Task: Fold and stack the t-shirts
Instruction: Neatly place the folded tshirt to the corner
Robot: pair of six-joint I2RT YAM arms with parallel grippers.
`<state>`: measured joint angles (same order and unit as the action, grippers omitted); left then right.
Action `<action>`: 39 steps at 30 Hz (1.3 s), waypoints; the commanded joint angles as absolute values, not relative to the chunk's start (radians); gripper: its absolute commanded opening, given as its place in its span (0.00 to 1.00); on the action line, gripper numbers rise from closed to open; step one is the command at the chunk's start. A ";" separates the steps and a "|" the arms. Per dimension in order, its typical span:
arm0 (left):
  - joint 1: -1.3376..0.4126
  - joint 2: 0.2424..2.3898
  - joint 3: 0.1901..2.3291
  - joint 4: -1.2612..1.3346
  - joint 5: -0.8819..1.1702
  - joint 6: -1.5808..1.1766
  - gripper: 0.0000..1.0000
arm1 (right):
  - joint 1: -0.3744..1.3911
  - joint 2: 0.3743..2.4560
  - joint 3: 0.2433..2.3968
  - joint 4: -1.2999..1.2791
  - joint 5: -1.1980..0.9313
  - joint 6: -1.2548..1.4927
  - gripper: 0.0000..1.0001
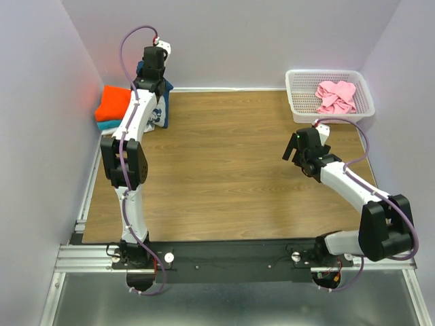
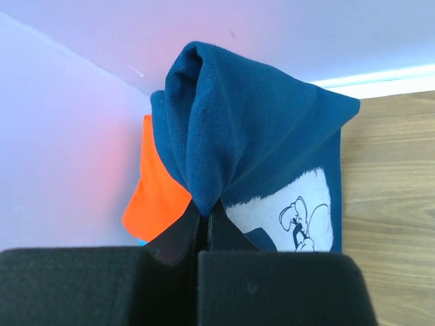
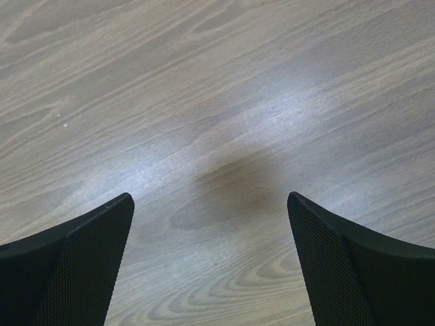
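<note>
My left gripper (image 1: 153, 71) is raised at the far left corner, shut on a fold of the navy-blue t-shirt (image 2: 251, 136), which hangs from the fingers (image 2: 221, 227) with its white cartoon print (image 2: 299, 214) showing. The shirt also shows in the top view (image 1: 162, 109). Under and left of it lies a folded orange t-shirt (image 1: 114, 102) on a teal one (image 1: 105, 125). A crumpled pink t-shirt (image 1: 336, 96) lies in the white basket (image 1: 293, 95). My right gripper (image 1: 293, 148) is open and empty above bare wood (image 3: 217, 176). A white t-shirt shows under the teal one.
The basket stands at the far right corner. Purple walls close the left, back and right sides. The orange and teal stack sits against the left wall. The wooden tabletop (image 1: 224, 170) lies between the two arms.
</note>
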<state>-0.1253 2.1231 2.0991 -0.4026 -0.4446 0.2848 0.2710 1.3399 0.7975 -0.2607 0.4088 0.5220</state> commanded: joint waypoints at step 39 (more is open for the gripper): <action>-0.049 2.036 2.233 -0.408 -0.431 0.436 0.00 | 0.267 1.376 0.838 -0.287 0.440 0.523 1.00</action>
<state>-0.0711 2.0636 2.1738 -0.4538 -0.4191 0.3931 0.2710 1.3605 0.8120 -0.2649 0.4088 0.5220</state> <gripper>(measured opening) 0.018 0.998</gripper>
